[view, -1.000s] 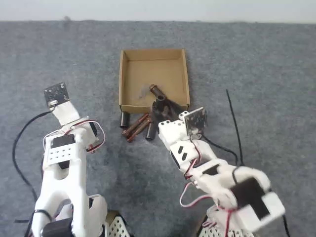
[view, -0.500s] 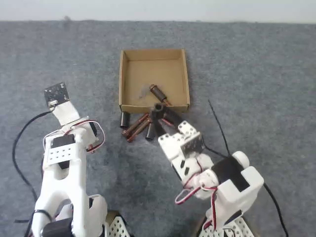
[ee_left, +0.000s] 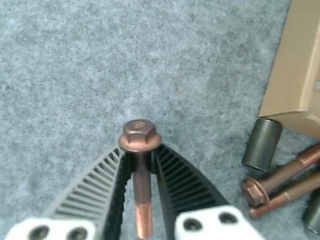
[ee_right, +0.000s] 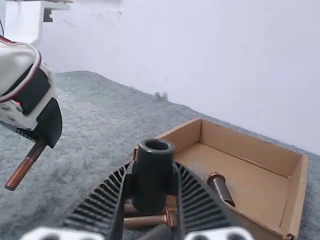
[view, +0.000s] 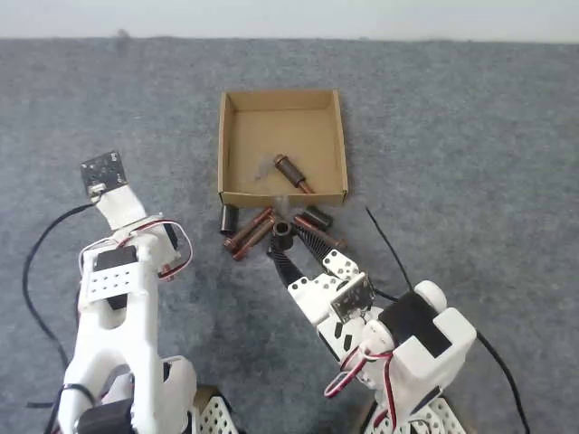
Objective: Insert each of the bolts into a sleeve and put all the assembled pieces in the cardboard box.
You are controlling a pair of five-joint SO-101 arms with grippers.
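**Bolt and sleeve both gripped**

Bolt [ee_left: 140, 139] first: we see it clamped between the left gripper [ee_left: 141, 152] fingers, head at the tips, over grey carpet [ee_left: 75, 60]. Our right gripper [ee_right: 151, 176] pinches a dark sleeve [ee_right: 152, 156] upright, just before the cardboard box [view: 340, 136]. One assembled piece [view: 291, 172] lies inside. Loose bolts [view: 250, 232] and spare sleeves [view: 229, 219] lie by the box's near wall.
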